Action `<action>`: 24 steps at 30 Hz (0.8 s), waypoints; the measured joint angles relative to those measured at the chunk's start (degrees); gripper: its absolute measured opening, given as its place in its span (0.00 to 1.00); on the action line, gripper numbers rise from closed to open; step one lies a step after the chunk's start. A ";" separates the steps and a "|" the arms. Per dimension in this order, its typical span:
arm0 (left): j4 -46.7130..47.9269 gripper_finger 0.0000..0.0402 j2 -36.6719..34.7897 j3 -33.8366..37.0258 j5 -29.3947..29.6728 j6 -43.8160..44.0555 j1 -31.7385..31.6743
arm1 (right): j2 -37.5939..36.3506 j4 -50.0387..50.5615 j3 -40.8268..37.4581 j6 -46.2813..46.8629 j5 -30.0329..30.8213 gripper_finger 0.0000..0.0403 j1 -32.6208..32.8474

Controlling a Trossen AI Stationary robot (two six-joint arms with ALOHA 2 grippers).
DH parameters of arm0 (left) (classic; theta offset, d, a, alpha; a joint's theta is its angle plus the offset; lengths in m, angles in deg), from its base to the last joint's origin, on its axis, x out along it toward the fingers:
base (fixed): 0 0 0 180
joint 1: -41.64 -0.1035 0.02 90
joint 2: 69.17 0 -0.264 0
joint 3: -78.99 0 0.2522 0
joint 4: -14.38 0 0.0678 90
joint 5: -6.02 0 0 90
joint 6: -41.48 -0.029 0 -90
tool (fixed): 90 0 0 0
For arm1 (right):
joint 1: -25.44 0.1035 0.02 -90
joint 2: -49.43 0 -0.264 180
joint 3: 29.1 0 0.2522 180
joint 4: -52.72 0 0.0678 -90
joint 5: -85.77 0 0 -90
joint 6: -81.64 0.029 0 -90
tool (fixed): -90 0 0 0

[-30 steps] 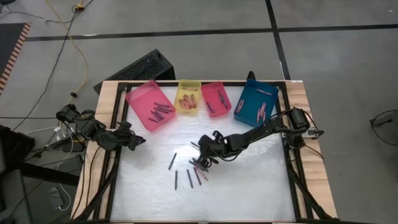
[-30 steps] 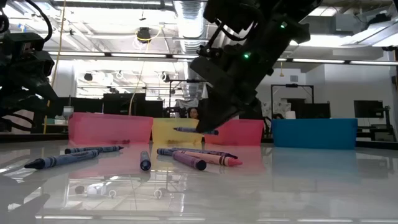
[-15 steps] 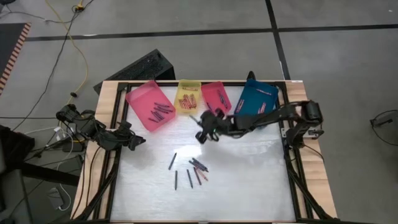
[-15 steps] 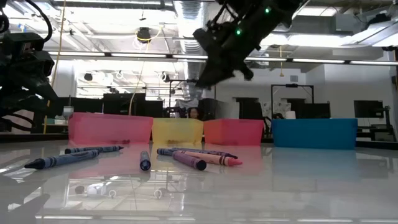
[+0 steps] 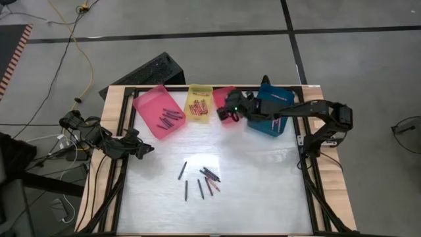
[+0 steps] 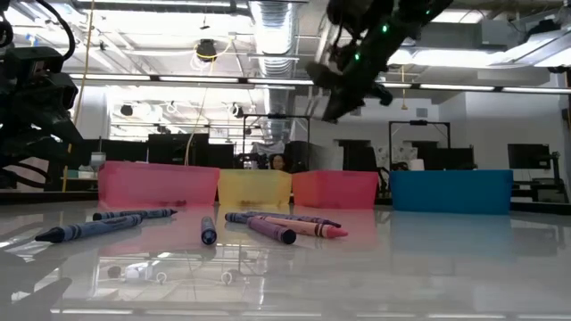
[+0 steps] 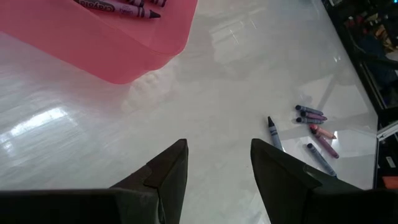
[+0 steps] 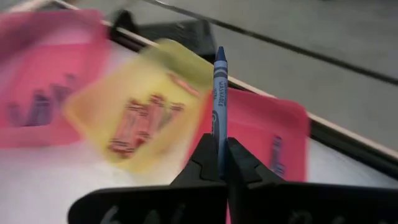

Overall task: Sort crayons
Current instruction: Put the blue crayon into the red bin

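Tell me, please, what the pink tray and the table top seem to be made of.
The pink tray looks like thin, glossy, translucent plastic: the crayons inside show through its wall, and its rim is rounded and smooth. The table top seems a hard, polished white sheet, perhaps laminate or coated board: it mirrors the ceiling lights and the trays. Its exact material stays uncertain.

The right gripper, closed on a blue crayon, has been lifted from the loose crayons at mid-table and carried over the red tray at the far edge.
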 joint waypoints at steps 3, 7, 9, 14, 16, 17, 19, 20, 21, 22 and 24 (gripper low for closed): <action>0.00 0.41 -0.01 0.00 0.03 0.00 0.01 | 1.73 2.70 0.00 2.30 -0.14 0.01 -2.37; 0.00 0.41 0.00 -0.02 -0.01 -0.01 0.00 | 5.34 2.24 0.00 2.35 -3.07 0.01 -4.57; 0.00 0.41 0.00 -0.02 -0.01 0.01 0.02 | 7.25 1.46 0.00 2.21 -5.59 0.01 -5.60; 0.01 0.41 0.00 -0.01 -0.07 -0.01 0.00 | 12.38 2.04 -0.01 2.52 -9.81 0.01 -7.92; 0.00 0.41 0.00 0.00 -0.03 -0.01 0.00 | 13.82 1.64 -0.02 2.62 -12.13 0.01 -8.61; 0.00 0.41 -0.01 -0.01 -0.01 -0.01 0.01 | 14.17 1.49 -0.02 2.66 -13.47 0.01 -8.87; 0.00 0.41 0.00 0.00 -0.03 -0.01 0.00 | 15.12 1.51 -0.02 2.65 -14.91 0.01 -9.51; 0.00 0.41 0.00 0.00 -0.01 -0.01 0.00 | 15.43 1.42 -0.02 2.68 -15.46 0.01 -9.68; 0.00 0.41 0.00 -0.02 -0.01 0.01 0.02 | 15.70 1.53 -0.02 2.85 -15.50 0.01 -9.78; 0.00 0.41 -0.02 -0.02 -0.01 -0.01 0.00 | 15.89 1.53 -0.02 3.37 -16.03 0.01 -9.86; 0.00 0.41 0.00 -0.01 -0.02 -0.01 0.02 | 15.90 1.48 -0.02 3.58 -16.64 0.02 -10.40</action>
